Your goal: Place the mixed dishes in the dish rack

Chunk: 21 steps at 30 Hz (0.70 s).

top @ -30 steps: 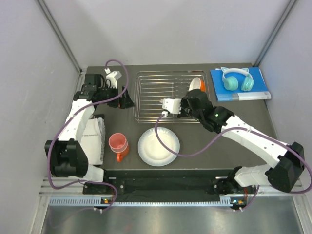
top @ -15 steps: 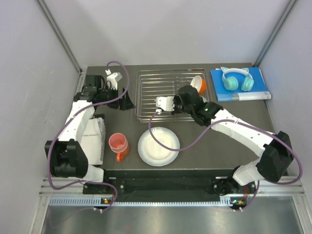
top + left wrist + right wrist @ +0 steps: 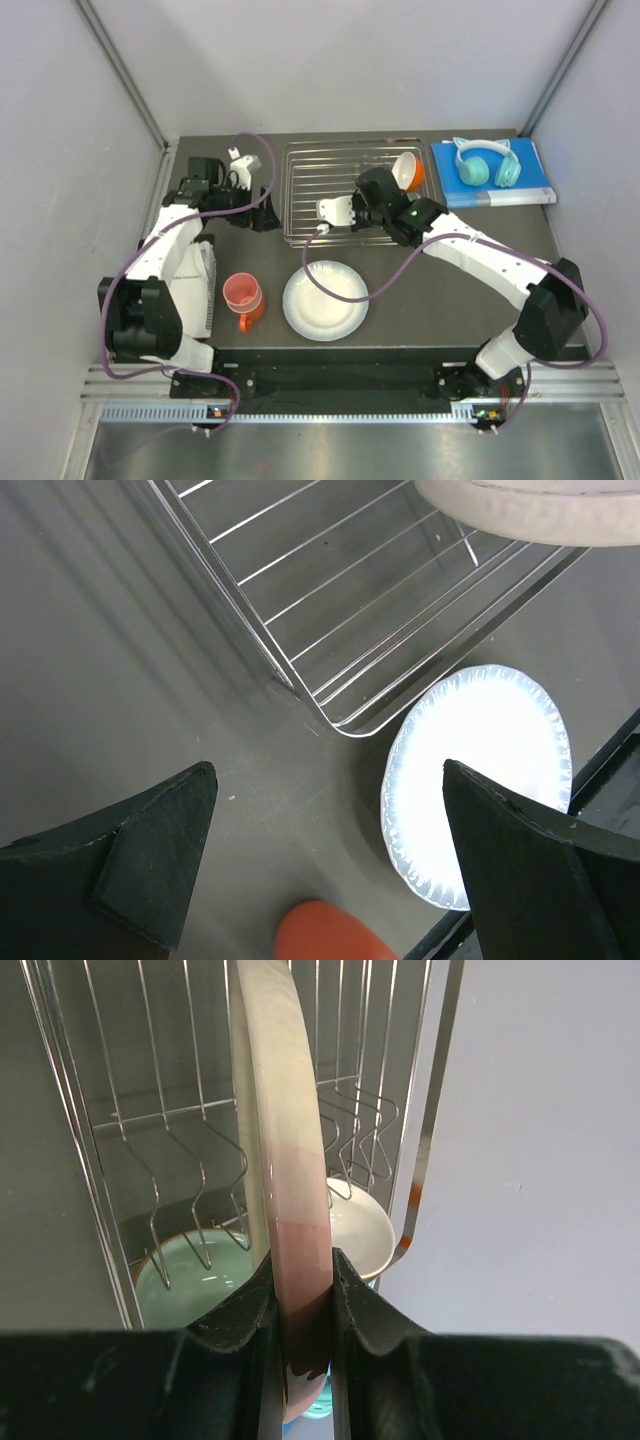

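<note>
Holding arm (right): my right end effector (image 3: 300, 1285) is pinching the cream-and-pink plate (image 3: 285, 1150) by its rim, one finger pressed on each face.
Plate: it stands on edge over the dish rack (image 3: 310, 185), among the upright wire tines. I cannot tell whether it touches the wires.
Dish rack: sits at 12 o'clock on the bench (image 3: 440, 290).
Orange bowl (image 3: 409, 174): tipped on its side in the rack's 2 o'clock corner.
Mint-green bowl (image 3: 190, 1280): I see it through the wires in the right wrist view, just beside the orange one.
Left arm: my left end effector (image 3: 262, 214) has its fingers spread with nothing between them. It hangs over bare bench just off the rack's 7 o'clock corner.
White plate (image 3: 325, 300): flat on the bench at 6 o'clock, just outside the rack's near rail.
Orange handled mug (image 3: 243, 298): upright, at 9 o'clock from the white plate, near it.
Headphones (image 3: 485, 163): teal, lying on the blue book (image 3: 535, 185) at the bench's 2 o'clock.
</note>
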### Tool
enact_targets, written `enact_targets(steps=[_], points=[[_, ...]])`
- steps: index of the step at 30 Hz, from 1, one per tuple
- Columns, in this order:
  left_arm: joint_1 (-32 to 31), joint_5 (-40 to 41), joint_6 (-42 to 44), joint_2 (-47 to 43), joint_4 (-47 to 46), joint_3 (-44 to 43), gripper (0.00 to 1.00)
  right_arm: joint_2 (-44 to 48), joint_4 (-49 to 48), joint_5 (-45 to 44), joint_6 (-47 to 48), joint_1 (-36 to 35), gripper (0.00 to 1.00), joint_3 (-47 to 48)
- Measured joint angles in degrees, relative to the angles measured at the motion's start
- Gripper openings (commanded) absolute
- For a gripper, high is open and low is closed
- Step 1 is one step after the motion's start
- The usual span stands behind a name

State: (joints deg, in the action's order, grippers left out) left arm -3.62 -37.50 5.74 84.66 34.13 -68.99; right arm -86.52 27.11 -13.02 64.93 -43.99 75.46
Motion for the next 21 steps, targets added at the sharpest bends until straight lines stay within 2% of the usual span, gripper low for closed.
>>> enact_targets(steps=[12,21], points=[[-3.1,2.8,1.9,1.5,-0.6,1.3,0.98,-2.9,0.2,-1.2,2.8,0.4,0.00,0.1],[-3.6,8.9,7.5,2.1,0.6,3.1,0.88,-2.9,-2.6,-0.9,0.7,1.9,0.02,-1.4]])
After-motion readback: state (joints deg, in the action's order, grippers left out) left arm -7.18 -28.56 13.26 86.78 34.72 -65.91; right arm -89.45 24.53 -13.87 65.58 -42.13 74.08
